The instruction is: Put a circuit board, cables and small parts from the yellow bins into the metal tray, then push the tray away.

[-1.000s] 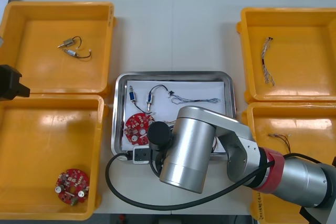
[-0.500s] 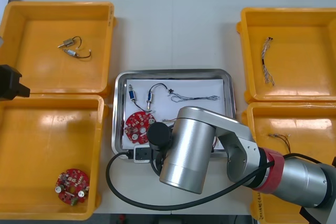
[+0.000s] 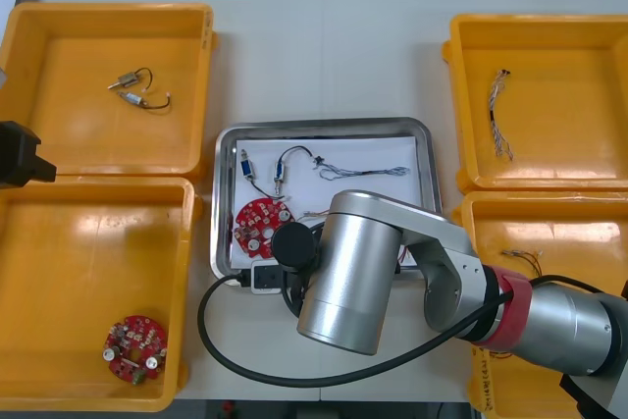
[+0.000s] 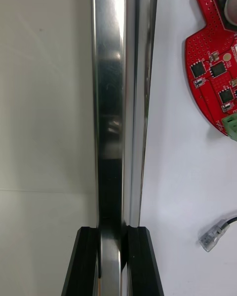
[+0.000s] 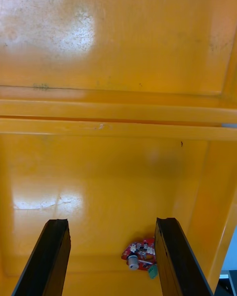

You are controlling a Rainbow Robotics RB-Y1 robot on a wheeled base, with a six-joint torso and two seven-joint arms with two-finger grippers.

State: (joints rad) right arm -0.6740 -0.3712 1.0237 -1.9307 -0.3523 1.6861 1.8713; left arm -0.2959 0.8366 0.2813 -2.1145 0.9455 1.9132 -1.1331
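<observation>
Your right gripper [image 4: 113,233] is clamped on the near rim of the metal tray [image 4: 111,103]. Its two black fingers stand apart only by the thickness of the rim. One finger is on the table [image 3: 324,56] side and the other is on the white lining inside the tray. The gripper holds nothing else.

Ahead of the inner finger, well past its tip, a round red circuit board [image 4: 215,69] lies flat on the lining. Just beside that same finger lies a white connector [image 4: 213,237] on a black cable.

In the front view, the right arm [image 3: 353,277] crosses the tray's near edge. Beyond it, the tray also holds two small metal parts [image 3: 245,172] and a twisted blue and white cable [image 3: 368,172]. The tray sits between the yellow bins.

Your left gripper [image 5: 111,222] is wide open and holds nothing. It hangs over the edge where the two left bins meet. A second circuit board [image 5: 140,256] lies on the floor of the left near bin, well to the right of the fingers, nearer one finger than the other and touching neither.
</observation>
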